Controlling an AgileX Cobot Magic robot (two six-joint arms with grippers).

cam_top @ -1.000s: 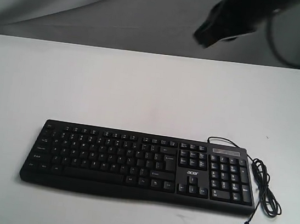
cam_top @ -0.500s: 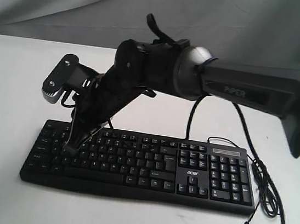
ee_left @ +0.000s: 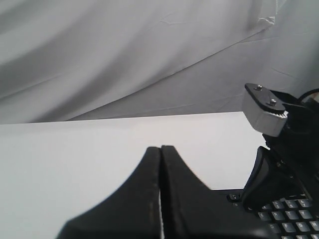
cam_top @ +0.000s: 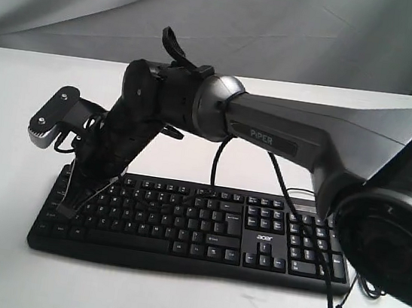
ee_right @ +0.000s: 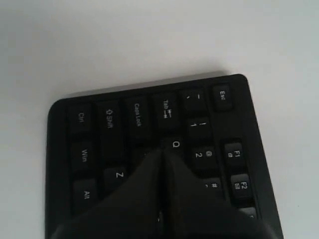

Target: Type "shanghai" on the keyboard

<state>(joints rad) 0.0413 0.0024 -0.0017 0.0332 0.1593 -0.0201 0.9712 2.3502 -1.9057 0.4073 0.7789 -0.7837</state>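
Since the right claw [cam_top: 68, 210] is reaching all the way across to the left end of the keyboard [cam_top: 204, 226], I'm guessing it's working on one of the left-hand letters of "shanghai", the a or the s. Its fingers are pinching fully together with nothing between them, making one blunt poker. In the right wrist view that tip is sitting just beside the Q key [ee_right: 175, 144], about where A should be, but it's hiding the key under it so I'm not calling it. I can't tell if it's pressing or hovering either.

The next move is looking fiddly: it's going to need a lift clear, a slide along the home row to the next letter, then a straight drop on one key only, since the neighbours are packed tight.

The left claw [ee_left: 160, 149] is also pinching closed and empty, hanging over the table [cam_top: 16, 99] off the keyboard's left end.

The keyboard is lying flat on the table toward the near side, long axis running side to side in the exterior view, number pad [cam_top: 313, 248] on the right, space bar row nearest the camera, cable [cam_top: 365, 243] trailing off the right end
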